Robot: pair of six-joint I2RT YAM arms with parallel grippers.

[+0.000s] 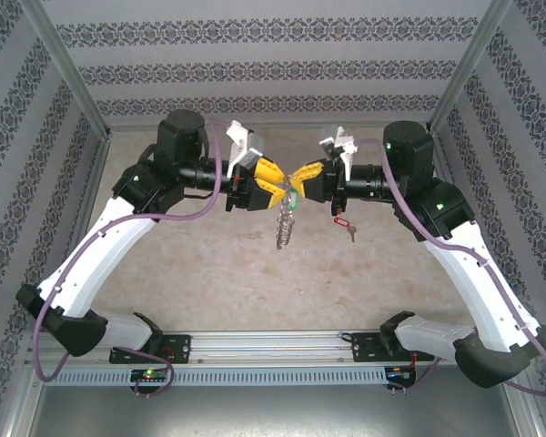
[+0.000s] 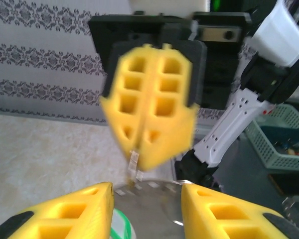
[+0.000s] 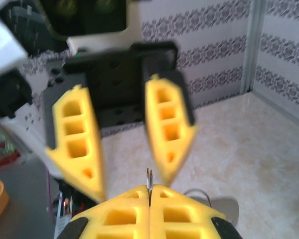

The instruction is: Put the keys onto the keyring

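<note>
The right hand [image 1: 305, 171] pinches shut on the keyring [image 1: 283, 226], which dangles just beneath it. The left hand [image 1: 275, 178], facing it, stands partly open and empty. The red-tagged key [image 1: 344, 224] lies on the desk [image 1: 209, 264] below the right hand, apparently unthreaded.

Soft, even light is filling every view, while blur is smearing the right gripper's yellow latticed plastic fingers [image 2: 129, 104] mid-frame.
</note>
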